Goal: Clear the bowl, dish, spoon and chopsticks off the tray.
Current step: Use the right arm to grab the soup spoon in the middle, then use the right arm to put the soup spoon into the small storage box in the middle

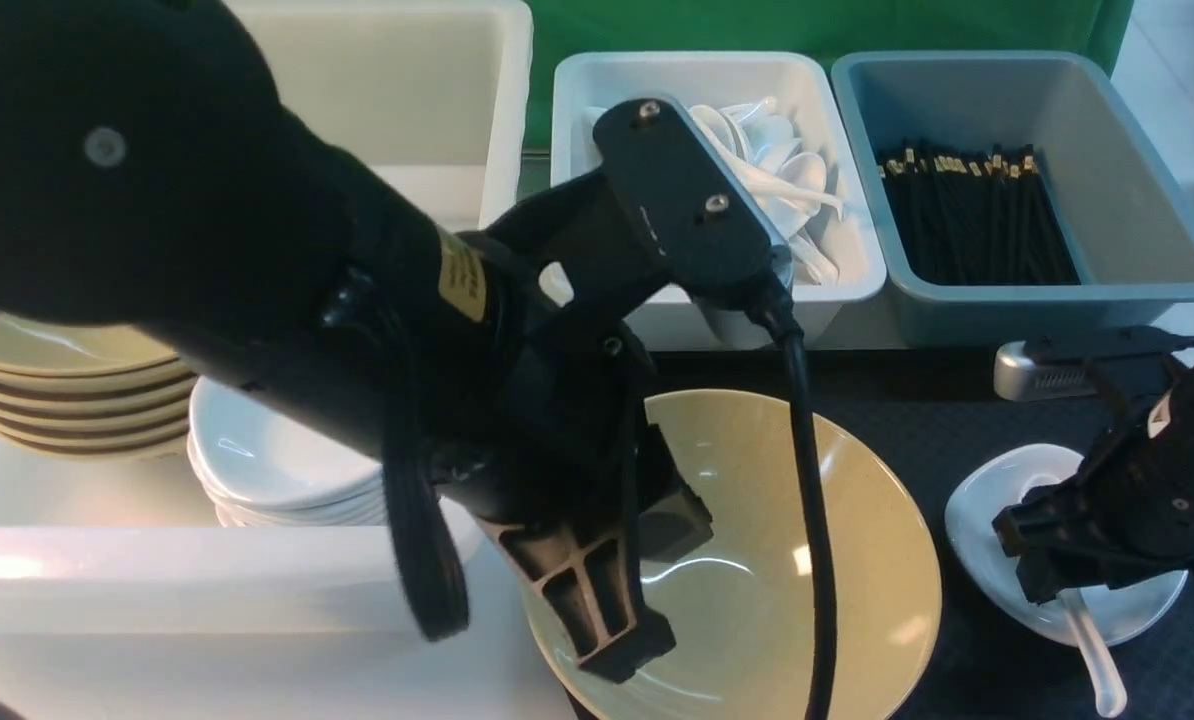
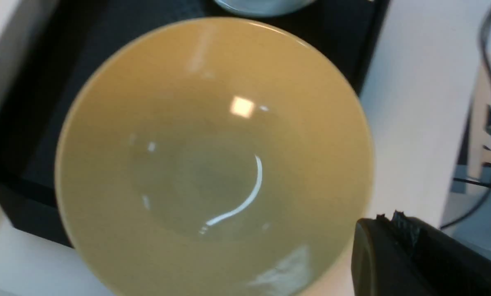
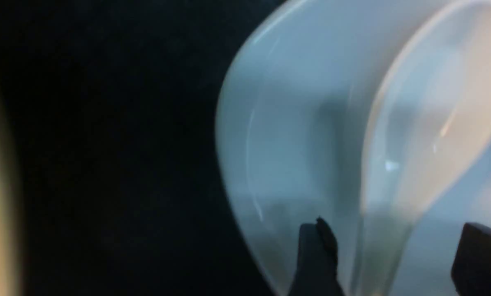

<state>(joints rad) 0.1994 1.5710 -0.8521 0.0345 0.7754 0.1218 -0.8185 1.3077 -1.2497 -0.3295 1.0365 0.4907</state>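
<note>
The olive-tan bowl (image 1: pixel 757 590) overhangs the near left edge of the black tray (image 1: pixel 957 420). My left gripper (image 1: pixel 627 640) is shut above the bowl. The bowl fills the left wrist view (image 2: pixel 212 164), where the gripper (image 2: pixel 387 216) shows in front of its rim. The white dish (image 1: pixel 997 500) sits on the tray's right side with the white spoon (image 1: pixel 1097 650) lying in it. My right gripper (image 1: pixel 1047 580) is open over the dish. In the right wrist view its fingers (image 3: pixel 315 255) stand either side of the spoon's handle (image 3: pixel 377 255). No chopsticks show on the tray.
At the left, a large white tub (image 1: pixel 497 120) holds stacked olive bowls (image 1: pixel 67 390) and white dishes (image 1: pixel 267 470). Behind the tray are a white tub of spoons (image 1: pixel 797 180) and a blue-grey bin of chopsticks (image 1: pixel 977 220). The silver device (image 1: pixel 1047 370) at the right is my right arm's wrist camera.
</note>
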